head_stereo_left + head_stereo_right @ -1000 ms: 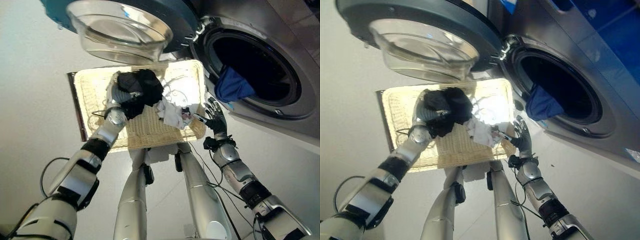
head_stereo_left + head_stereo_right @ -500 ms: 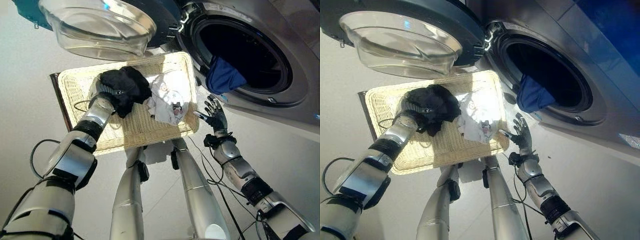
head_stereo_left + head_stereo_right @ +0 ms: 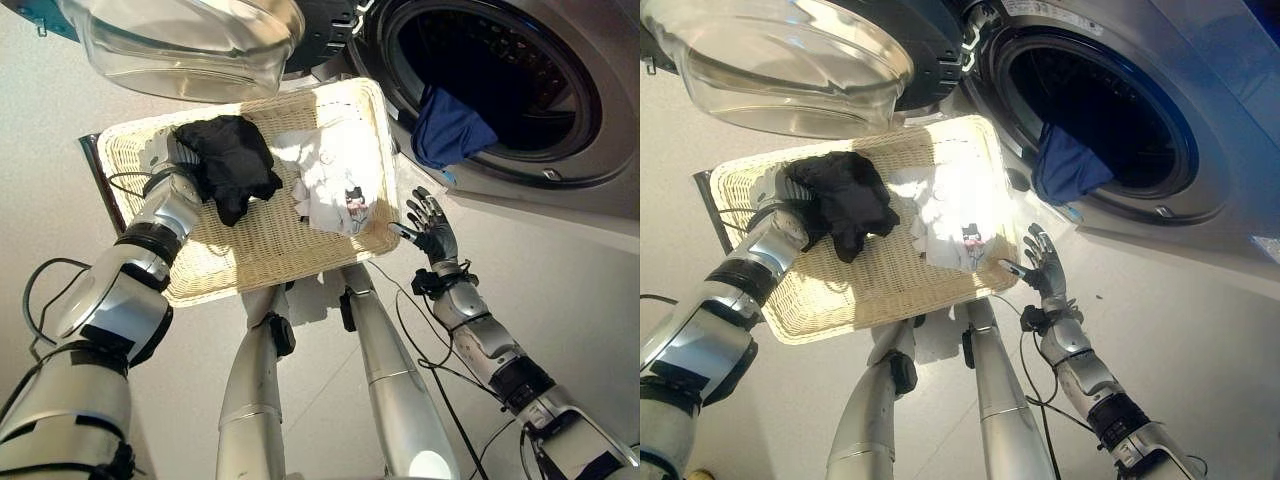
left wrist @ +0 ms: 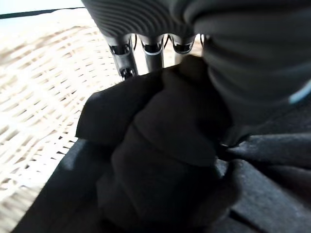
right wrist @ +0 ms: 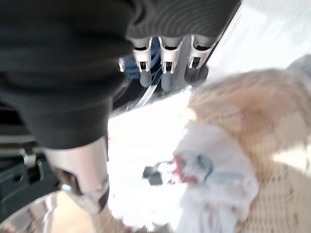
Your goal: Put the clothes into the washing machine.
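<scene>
Left hand point(image 3: 172, 165), upper left, fingers clenched round the black garment point(image 3: 232, 163); right hand point(image 3: 430, 226), centre right, fingers spread beside the basket point(image 3: 250, 255).

A pale, smooth floor point(image 3: 60, 120) spreads under everything, plain and off-white. Bright light falls across its middle, and soft shadow lies toward its lower edge. No wall or window can be made out.

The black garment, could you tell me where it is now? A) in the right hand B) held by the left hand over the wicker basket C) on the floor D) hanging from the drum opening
B: the left hand has its fingers curled into the black garment above the wicker basket.
</scene>
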Motion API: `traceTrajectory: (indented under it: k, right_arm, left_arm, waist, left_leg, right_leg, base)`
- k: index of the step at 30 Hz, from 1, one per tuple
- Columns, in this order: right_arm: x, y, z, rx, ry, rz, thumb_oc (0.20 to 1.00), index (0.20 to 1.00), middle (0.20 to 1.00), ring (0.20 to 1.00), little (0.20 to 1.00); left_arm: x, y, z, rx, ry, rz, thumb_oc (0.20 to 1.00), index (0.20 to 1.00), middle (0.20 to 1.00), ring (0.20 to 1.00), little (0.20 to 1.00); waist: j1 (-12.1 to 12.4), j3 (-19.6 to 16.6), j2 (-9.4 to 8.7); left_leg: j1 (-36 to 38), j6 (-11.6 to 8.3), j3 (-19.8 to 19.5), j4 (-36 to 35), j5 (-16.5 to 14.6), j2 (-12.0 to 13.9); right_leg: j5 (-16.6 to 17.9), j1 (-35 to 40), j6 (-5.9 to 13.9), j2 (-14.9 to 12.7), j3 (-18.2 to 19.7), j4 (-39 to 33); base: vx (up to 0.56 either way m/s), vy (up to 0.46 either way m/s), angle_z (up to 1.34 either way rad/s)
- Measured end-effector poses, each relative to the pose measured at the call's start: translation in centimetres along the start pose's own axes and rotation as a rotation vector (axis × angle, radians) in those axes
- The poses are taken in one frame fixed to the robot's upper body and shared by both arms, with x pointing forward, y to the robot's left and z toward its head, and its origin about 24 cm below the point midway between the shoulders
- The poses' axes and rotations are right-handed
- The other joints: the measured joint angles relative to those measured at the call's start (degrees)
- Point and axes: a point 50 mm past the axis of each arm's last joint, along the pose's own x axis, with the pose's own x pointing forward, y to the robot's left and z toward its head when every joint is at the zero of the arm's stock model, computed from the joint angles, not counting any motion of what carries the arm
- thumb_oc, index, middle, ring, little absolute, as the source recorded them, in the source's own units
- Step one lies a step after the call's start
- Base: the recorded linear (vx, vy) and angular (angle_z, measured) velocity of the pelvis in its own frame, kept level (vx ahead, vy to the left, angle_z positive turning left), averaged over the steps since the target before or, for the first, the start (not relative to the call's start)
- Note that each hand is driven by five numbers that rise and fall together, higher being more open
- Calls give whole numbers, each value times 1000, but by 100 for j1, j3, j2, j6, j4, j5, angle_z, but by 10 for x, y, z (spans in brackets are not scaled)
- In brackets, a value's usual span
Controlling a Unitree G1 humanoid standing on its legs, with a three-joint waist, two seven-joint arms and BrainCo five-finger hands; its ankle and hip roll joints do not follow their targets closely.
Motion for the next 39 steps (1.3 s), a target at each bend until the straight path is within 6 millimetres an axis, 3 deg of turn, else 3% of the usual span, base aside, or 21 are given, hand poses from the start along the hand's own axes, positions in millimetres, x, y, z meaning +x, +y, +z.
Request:
traceTrajectory:
  k: [3, 4, 6, 8, 10, 13, 17, 23, 28, 34, 39]
  right_arm:
    - [-3, 11, 4, -17, -34, 47, 1000, 1000, 1000, 1000, 1000]
    - [-2, 18, 7, -12, -51, 63, 1000, 1000, 1000, 1000, 1000]
    - [-5, 26, 17, -10, -109, 85, 1000, 1000, 1000, 1000, 1000]
    - [-4, 36, 20, -21, -138, 107, 1000, 1000, 1000, 1000, 1000]
    - [-4, 39, 22, -68, -153, 128, 1000, 1000, 1000, 1000, 1000]
    - [1, 39, 27, -99, -171, 127, 1000, 1000, 1000, 1000, 1000]
    - [8, 35, 30, -208, -147, 134, 1000, 1000, 1000, 1000, 1000]
    - [16, 31, 35, -313, -141, 136, 1000, 1000, 1000, 1000, 1000]
    - [17, 30, 35, -342, -133, 115, 1000, 1000, 1000, 1000, 1000]
    - [17, 24, 35, -436, -137, 107, 1000, 1000, 1000, 1000, 1000]
    - [22, 25, 41, -449, -128, 206, 1000, 1000, 1000, 1000, 1000]
  left_arm:
    - [-17, -16, 3, -71, -111, -16, 200, 200, 200, 200, 200]
    - [-25, -27, 3, -99, -133, -45, 200, 200, 200, 200, 200]
    - [-50, -43, 24, -291, -253, -76, 200, 200, 200, 200, 200]
    - [-77, -58, 38, -467, -342, -134, 200, 200, 200, 200, 200]
    - [-99, -68, 41, -636, -375, -210, 200, 200, 200, 200, 200]
    - [-109, -61, 34, -764, -415, -257, 200, 200, 200, 200, 200]
    - [-123, -43, 41, -918, -585, -418, 200, 200, 200, 200, 200]
    - [-137, -25, 69, -955, -837, -631, 200, 200, 200, 200, 200]
    - [-146, -28, 89, -900, -950, -845, 200, 200, 200, 200, 200]
    - [-147, -27, 98, -857, -964, -984, 200, 200, 200, 200, 200]
    - [-145, -26, 101, -830, -955, -1034, 200, 200, 200, 200, 200]
  waist:
    - [27, 7, -20]
    - [190, 17, 18]
    - [354, 41, 15]
    - [523, 55, 34]
    - [881, 73, 71]
    - [1215, 74, 87]
    - [1382, 112, 167]
    - [1408, 131, 203]
    - [1397, 140, 220]
    - [1394, 172, 280]
    - [1393, 195, 324]
  left_leg:
    - [224, 100, -112, -157, 73, -54]
    - [307, 125, -151, -213, 110, -71]
    - [452, 82, -262, -356, 165, -98]
    - [670, -15, -517, -570, 295, -113]
    - [1040, -156, -785, -914, 462, -96]
    - [1268, -237, -929, -1199, 591, -65]
    - [1624, -250, -1077, -1519, 797, -23]
    - [1874, -239, -1155, -1545, 807, -44]
    - [1980, -245, -1225, -1546, 802, -33]
    - [1987, -249, -1239, -1588, 808, -30]
    - [1998, -218, -1252, -1614, 833, -26]
  right_leg:
    - [-41, 203, -92, -38, -68, -4]
    - [-73, 288, -92, -65, -111, 3]
    - [-136, 386, -107, -93, -215, 24]
    - [-221, 594, -188, -110, -414, 21]
    - [-315, 915, -278, -104, -689, -11]
    - [-386, 1058, -293, -83, -831, 6]
    - [-409, 1388, -339, -86, -1081, -39]
    - [-432, 1672, -343, -112, -1146, -54]
    - [-444, 1801, -340, -110, -1207, -66]
    - [-440, 1818, -344, -109, -1222, -100]
    - [-440, 1874, -346, -101, -1264, -186]
  base:
    - [-88, -76, 13]
    - [-141, -161, 8]
    - [-60, -123, 13]
    - [-54, -115, 40]
    - [-57, -98, 52]
    - [-43, -58, 24]
    - [-50, -25, 21]
    - [-20, -21, 6]
    - [-12, -13, 4]
    - [-5, -5, 1]
    - [-9, -11, 1]
